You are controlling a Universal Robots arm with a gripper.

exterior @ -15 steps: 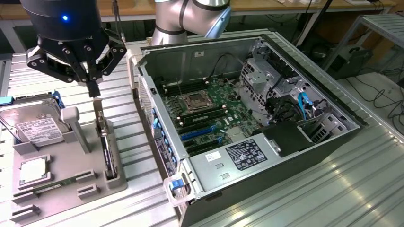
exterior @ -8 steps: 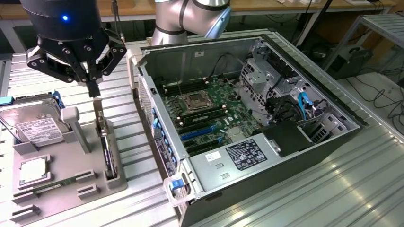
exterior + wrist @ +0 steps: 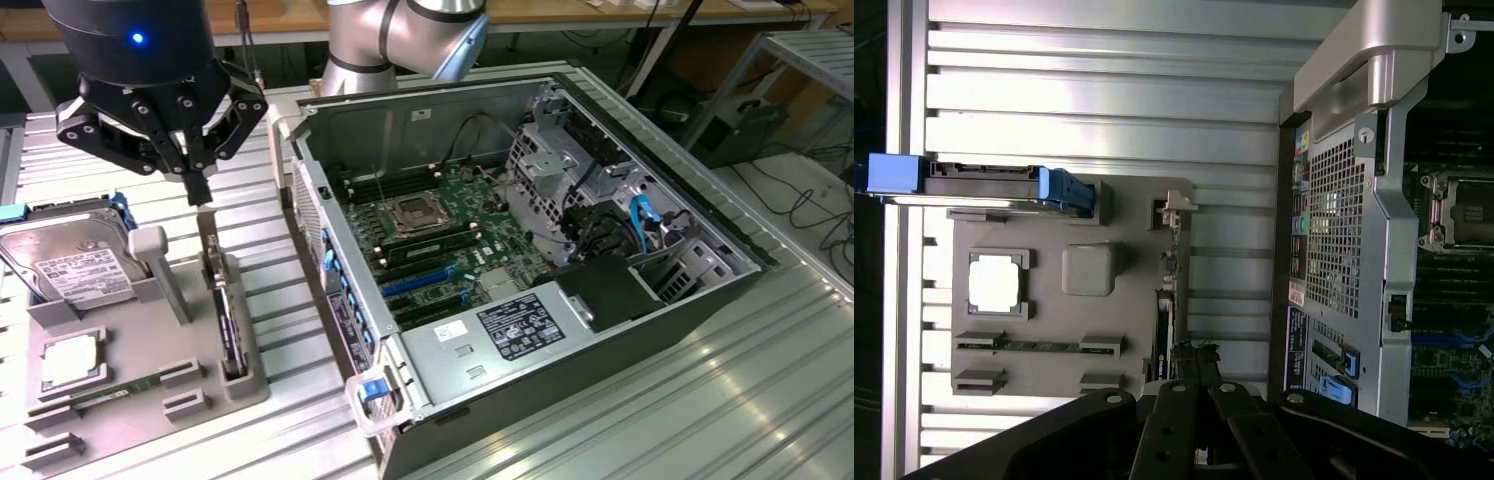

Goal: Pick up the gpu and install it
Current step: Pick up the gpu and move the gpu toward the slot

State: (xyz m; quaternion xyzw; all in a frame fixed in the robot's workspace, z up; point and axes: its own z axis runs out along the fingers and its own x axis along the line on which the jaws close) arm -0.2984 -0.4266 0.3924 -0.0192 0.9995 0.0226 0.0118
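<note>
Silver hard drive (image 3: pixel 67 265) sits to the exterior view's left of the fingers (image 3: pixel 198 188), which are pressed together and grip nothing. Just below them the gpu (image 3: pixel 227 310) stands on edge in a grey holder (image 3: pixel 140 345). To the exterior view's right of the fingers lies the open computer case (image 3: pixel 347 130).

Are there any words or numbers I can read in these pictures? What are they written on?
No text here can be read for certain.
White label on the hard drive: printed lines, too small to read.
Black label on the power supply: white print, too blurred to read.
White sticker beside it: too small to read.
Small stickers on the back of the computer case: too blurred to read.
</note>
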